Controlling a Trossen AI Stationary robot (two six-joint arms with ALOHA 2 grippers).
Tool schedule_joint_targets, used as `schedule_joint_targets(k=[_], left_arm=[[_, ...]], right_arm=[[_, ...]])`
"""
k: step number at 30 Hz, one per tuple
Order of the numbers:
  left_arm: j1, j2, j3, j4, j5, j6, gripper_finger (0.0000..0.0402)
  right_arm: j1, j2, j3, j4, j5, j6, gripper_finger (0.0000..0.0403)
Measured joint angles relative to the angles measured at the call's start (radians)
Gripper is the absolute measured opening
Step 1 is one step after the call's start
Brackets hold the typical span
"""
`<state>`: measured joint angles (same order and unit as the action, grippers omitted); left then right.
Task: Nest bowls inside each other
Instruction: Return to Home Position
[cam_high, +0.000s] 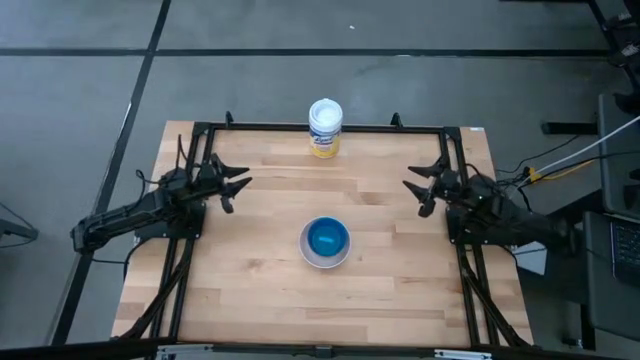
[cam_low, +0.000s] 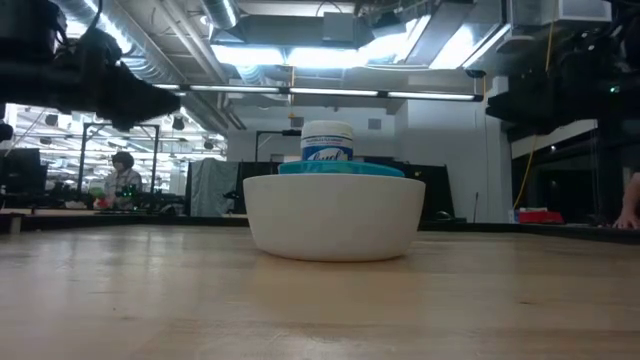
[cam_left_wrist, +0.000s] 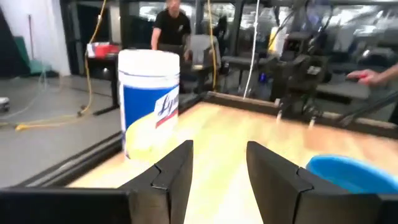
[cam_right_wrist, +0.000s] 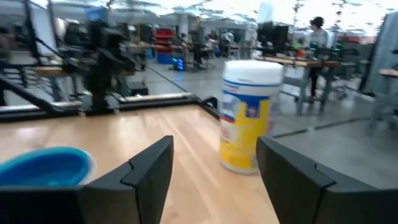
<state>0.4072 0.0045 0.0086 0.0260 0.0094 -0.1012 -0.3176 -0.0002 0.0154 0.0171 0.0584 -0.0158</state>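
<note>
A white bowl (cam_high: 325, 258) stands on its base at the middle of the table. A blue bowl (cam_high: 326, 238) sits nested inside it. In the low view the blue rim (cam_low: 340, 169) stands just above the white bowl's (cam_low: 333, 215) rim. My left gripper (cam_high: 240, 185) hovers at the table's left side, open, with nothing between its fingers (cam_left_wrist: 174, 177). My right gripper (cam_high: 413, 190) hovers at the right side, also open and holding nothing, as the right wrist view shows (cam_right_wrist: 214, 168). Both point level toward the table's middle, well apart from the bowls.
A white canister with a blue and yellow label (cam_high: 325, 127) stands upright at the middle of the table's far edge. A dark frame (cam_high: 300, 127) runs along the far and side edges. People show in the room beyond the table (cam_left_wrist: 171, 25).
</note>
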Motion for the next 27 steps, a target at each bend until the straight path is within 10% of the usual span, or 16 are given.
schedule_joint_targets(k=[27], left_arm=[[-0.09, 0.007, 0.0, -0.01, 0.004, 0.053, 0.0145]], right_arm=[[0.335, 0.003, 0.0, -0.006, -0.04, 0.136, 0.0216]])
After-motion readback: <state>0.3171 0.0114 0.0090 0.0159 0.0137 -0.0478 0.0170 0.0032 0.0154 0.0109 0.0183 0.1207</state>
